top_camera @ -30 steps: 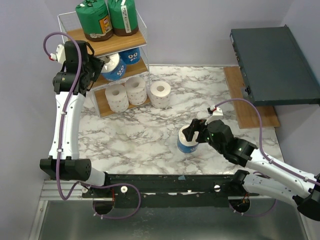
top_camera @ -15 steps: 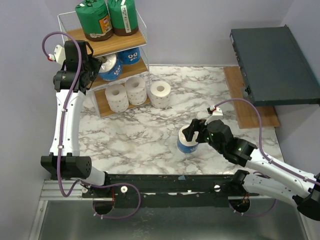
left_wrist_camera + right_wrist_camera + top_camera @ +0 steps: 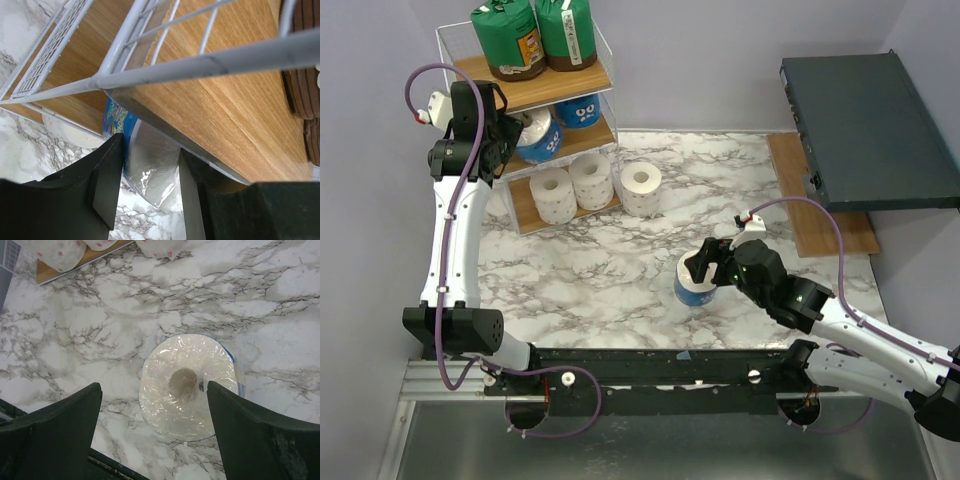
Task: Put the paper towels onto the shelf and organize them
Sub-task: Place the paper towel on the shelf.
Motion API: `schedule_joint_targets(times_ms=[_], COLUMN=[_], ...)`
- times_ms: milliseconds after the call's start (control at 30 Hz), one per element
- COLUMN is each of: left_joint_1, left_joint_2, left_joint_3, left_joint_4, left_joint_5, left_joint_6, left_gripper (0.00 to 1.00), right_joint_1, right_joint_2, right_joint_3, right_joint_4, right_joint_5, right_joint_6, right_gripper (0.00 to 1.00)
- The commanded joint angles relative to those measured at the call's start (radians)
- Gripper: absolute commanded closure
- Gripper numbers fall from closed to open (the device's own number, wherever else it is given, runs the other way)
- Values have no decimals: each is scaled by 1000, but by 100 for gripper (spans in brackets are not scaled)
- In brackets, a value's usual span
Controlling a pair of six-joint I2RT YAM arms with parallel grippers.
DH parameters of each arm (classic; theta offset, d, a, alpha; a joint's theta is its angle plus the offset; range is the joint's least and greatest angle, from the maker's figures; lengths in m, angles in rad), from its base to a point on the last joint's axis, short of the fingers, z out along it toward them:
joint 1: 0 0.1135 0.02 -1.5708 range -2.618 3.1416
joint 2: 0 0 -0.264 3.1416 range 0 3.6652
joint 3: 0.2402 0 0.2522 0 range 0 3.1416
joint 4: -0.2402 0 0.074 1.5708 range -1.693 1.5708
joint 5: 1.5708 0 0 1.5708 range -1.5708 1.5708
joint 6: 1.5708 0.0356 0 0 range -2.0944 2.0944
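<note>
The shelf (image 3: 552, 87) stands at the back left. Two green rolls (image 3: 508, 35) are on its top board, two blue-printed rolls (image 3: 582, 110) on the middle board, and two white rolls (image 3: 570, 185) on the bottom board. My left gripper (image 3: 517, 135) is partly open around a blue-printed wrapped roll (image 3: 540, 135) at the middle tier. In the left wrist view it (image 3: 149, 200) has the roll (image 3: 147, 162) between its jaws under a wooden board (image 3: 225, 100). My right gripper (image 3: 705, 265) is open just above another blue-printed roll (image 3: 693, 285) standing on the table, its jaws either side (image 3: 152, 390) of the roll (image 3: 190, 385).
One white roll (image 3: 641, 188) stands on the marble table just right of the shelf. A dark grey flat box (image 3: 865, 130) rests on a wooden board (image 3: 820, 215) at the back right. The shelf's bottom board (image 3: 65, 271) shows at the top of the right wrist view.
My left gripper has shifted the blue-printed roll slightly left and further into the middle tier. The right arm has not moved.
</note>
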Motion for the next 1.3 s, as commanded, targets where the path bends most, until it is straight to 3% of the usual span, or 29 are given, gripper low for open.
schedule_joint_targets(times_ms=[0, 233, 833, 1267], left_joint_1=[0, 0, 0, 0], left_joint_2=[21, 18, -84, -175], left_joint_3=[19, 9, -82, -173], left_joint_4=[55, 67, 104, 116], left_joint_5=[20, 32, 91, 84], left_joint_6=[9, 17, 41, 70], left_gripper=[53, 40, 29, 27], right_joint_1=[3, 3, 3, 3], right_joint_2=[4, 4, 7, -1], right_joint_3=[-7, -7, -5, -9], right_joint_4=[-8, -8, -7, -3], right_joint_5=[19, 20, 18, 10], right_joint_6=[-11, -10, -10, -9], right_gripper=[11, 11, 11, 11])
